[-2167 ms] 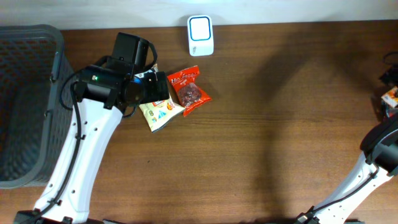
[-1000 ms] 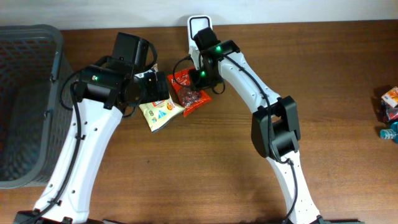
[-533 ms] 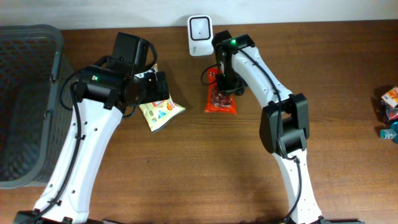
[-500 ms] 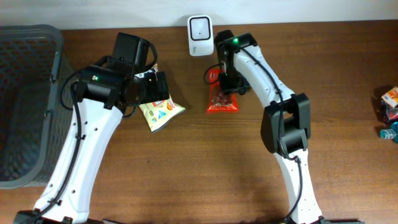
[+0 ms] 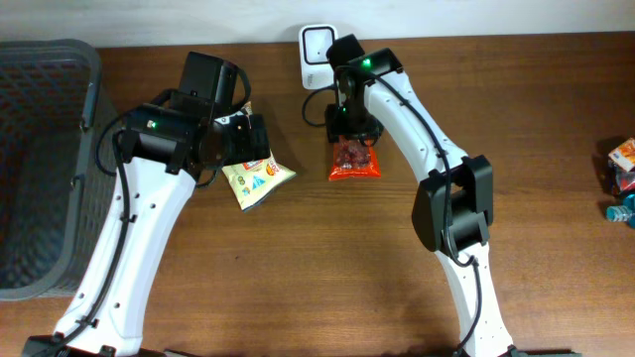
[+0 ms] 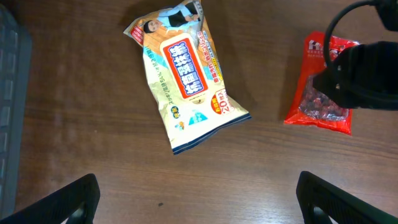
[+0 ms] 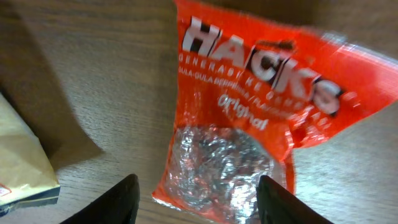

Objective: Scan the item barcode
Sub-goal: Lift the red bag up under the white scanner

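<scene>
Your right gripper [image 7: 202, 200] stood parted, gripping nothing; the red candy bag [image 7: 249, 124] lay flat just ahead of its fingertips. Probably light, soft, slick: best pinched at a sealed edge.

Glossy red plastic Hacks candy bag [image 7: 249, 118], with a clear window showing foil-wrapped sweets, lies flat and print up between the spread fingers [image 7: 118, 202] of the right gripper [image 7: 196, 182]. The white rectangular scanner [image 5: 317, 45] sits just beyond them.

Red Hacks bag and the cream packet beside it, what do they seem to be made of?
Red Hacks bag: probably thin glossy plastic film; it shines and creases, and a clear window shows silvery wrapped candies. Cream packet: likely printed plastic film too, satin finish, with flat sealed ends and soft wrinkles.
</scene>
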You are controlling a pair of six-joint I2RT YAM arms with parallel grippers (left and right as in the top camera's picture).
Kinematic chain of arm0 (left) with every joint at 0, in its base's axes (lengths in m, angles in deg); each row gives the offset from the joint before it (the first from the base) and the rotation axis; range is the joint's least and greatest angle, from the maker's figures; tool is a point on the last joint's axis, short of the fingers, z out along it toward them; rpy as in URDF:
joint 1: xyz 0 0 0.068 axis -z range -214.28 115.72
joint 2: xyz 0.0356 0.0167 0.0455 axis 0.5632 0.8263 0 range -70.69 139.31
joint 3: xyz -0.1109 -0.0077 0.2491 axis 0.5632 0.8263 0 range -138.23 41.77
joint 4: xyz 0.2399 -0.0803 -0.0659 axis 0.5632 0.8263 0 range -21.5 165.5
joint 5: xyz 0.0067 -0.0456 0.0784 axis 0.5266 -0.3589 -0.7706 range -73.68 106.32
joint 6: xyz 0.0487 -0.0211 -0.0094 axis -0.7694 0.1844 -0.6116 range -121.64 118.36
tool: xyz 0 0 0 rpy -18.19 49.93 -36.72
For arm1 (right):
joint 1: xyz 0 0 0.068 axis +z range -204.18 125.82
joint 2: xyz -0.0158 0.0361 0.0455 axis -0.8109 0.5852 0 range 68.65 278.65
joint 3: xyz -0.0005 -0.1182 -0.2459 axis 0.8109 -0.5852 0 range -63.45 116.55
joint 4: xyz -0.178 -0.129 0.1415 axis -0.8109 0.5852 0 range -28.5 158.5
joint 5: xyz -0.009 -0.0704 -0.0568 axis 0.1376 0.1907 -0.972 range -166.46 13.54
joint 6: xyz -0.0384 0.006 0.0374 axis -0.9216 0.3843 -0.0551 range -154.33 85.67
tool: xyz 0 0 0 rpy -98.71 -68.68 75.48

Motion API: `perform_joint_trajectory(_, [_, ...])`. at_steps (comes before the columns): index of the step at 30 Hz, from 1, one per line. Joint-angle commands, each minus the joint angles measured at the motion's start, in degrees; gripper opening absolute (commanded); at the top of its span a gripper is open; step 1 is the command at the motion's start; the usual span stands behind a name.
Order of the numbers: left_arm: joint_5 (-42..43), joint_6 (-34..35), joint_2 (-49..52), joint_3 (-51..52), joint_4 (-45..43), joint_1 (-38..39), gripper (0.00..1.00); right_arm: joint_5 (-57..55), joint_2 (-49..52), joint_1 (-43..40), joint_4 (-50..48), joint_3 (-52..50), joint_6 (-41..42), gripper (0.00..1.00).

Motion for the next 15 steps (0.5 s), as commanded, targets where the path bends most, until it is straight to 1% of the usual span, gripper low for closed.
perform_joint_trajectory(1, [-0.61, -0.5, 0.2, 0.24, -0.09, 0.02, 0.99, -6.43, -0.72, 0.46, -2.03, -3.34, 5.18, 0.58])
perform_joint_trajectory(5, [-0.61, -0.5, 0.2, 0.24, -0.09, 0.02, 0.99, -11.63, -0.72, 0.48, -2.38, -4.79, 5.16, 0.59])
perform_joint_trajectory(8, [-0.61, -0.5, 0.24, 0.24, -0.09, 0.02, 0.99, -11.74, -0.72, 0.48, -5.14, -7.02, 5.18, 0.58])
perform_joint_trajectory(12, [-0.61, -0.5, 0.24, 0.24, -0.09, 0.02, 0.99, -11.72, -0.72, 0.48, -9.94, -13.03, 5.18, 0.58])
perform_joint_trajectory(13, [-0.61, -0.5, 0.24, 0.24, -0.09, 0.02, 0.99, -11.72, -0.72, 0.48, -10.71, -13.92, 5.18, 0.56])
perform_joint_trajectory(14, [-0.61, -0.5, 0.24, 0.24, -0.09, 0.02, 0.99, -11.74, -0.72, 0.48, -11.08, -14.51, 5.18, 0.5])
perform_joint_trajectory(15, [-0.61, -0.5, 0.24, 0.24, -0.09, 0.02, 0.99, -11.72, -0.72, 0.48, -10.97, -14.62, 5.18, 0.4])
